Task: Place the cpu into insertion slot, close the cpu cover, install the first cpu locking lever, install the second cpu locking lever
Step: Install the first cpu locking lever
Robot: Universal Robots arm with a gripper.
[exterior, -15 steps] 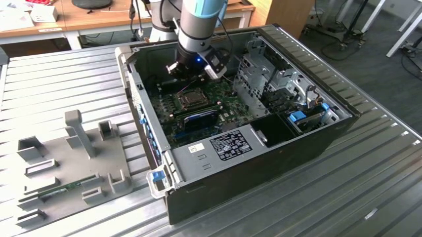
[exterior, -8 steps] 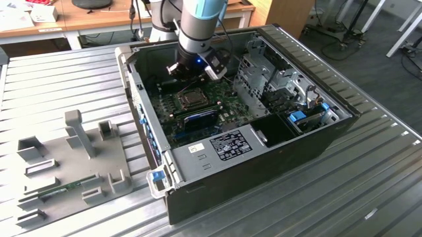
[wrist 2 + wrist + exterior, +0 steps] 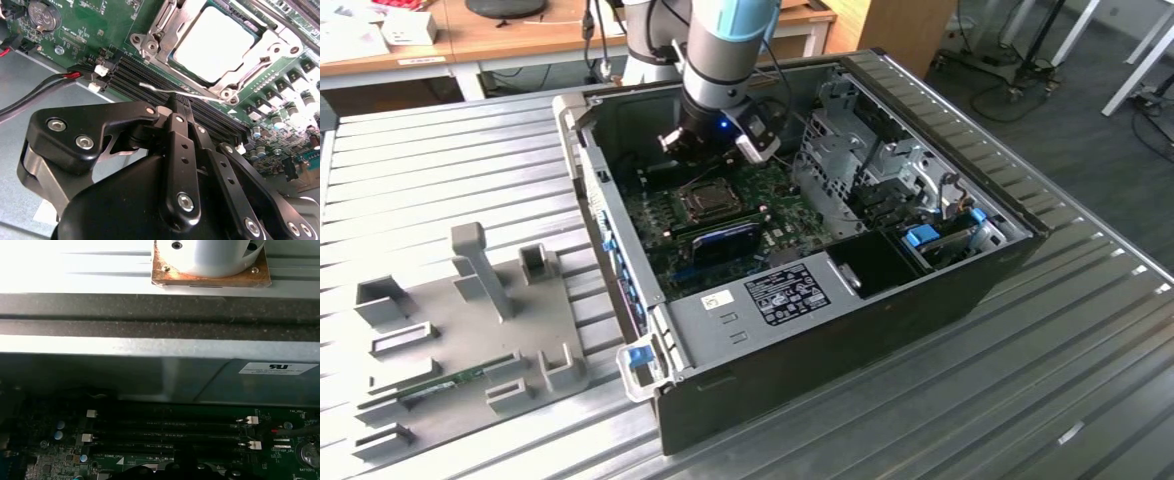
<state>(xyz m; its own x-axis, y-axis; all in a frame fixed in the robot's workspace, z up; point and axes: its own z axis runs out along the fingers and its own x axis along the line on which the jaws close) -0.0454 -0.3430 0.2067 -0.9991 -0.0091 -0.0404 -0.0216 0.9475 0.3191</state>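
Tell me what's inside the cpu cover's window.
The grey metal top of the cpu fills the window of the cpu cover in the second wrist view. Whatever lies beneath the chip is hidden.

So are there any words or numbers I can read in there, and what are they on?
White sticker on the grey case wall, first wrist view: print too small to read.
Black label on the metal plate, exterior view: too small to read.
White lettering on the green board, first wrist view: 'BATTERY' can be read, the rest is too blurred.
Nothing else can be quoted.
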